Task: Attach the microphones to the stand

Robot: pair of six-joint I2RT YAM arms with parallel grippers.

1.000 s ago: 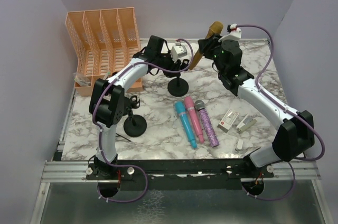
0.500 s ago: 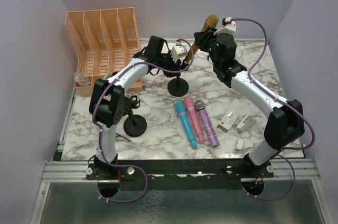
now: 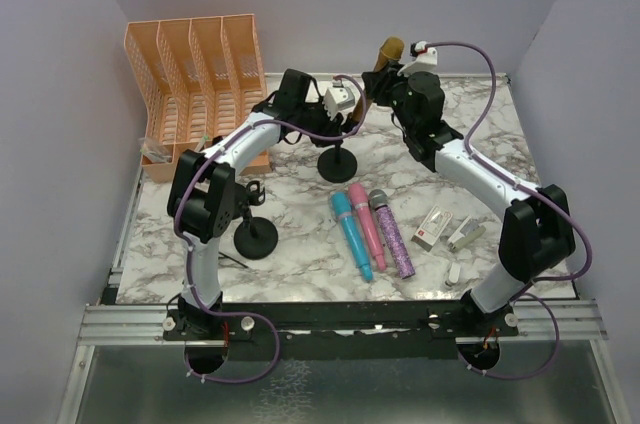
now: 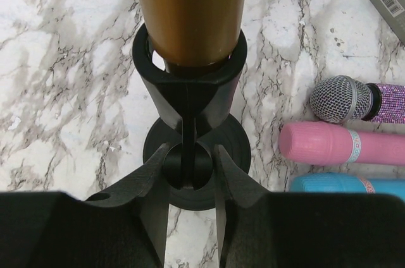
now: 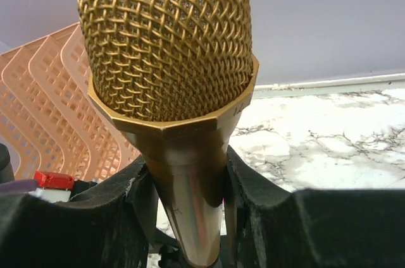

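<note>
Tilted more upright than before, gold microphone (image 3: pixel 388 49), grasped by right tool (image 5: pixel 186 192), sits in stand (image 4: pixel 190 81), which left tool (image 4: pixel 188 173) clamps.

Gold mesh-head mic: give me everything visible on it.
The metallic gold handheld microphone has a rounded woven mesh head, a faceted collar and a smooth, shiny tapering body. It is tilted, head up. The right gripper is clamped on the body just below the collar. Its lower end sits in the ring clip of the black microphone stand, which the left gripper holds below the clip.
</note>
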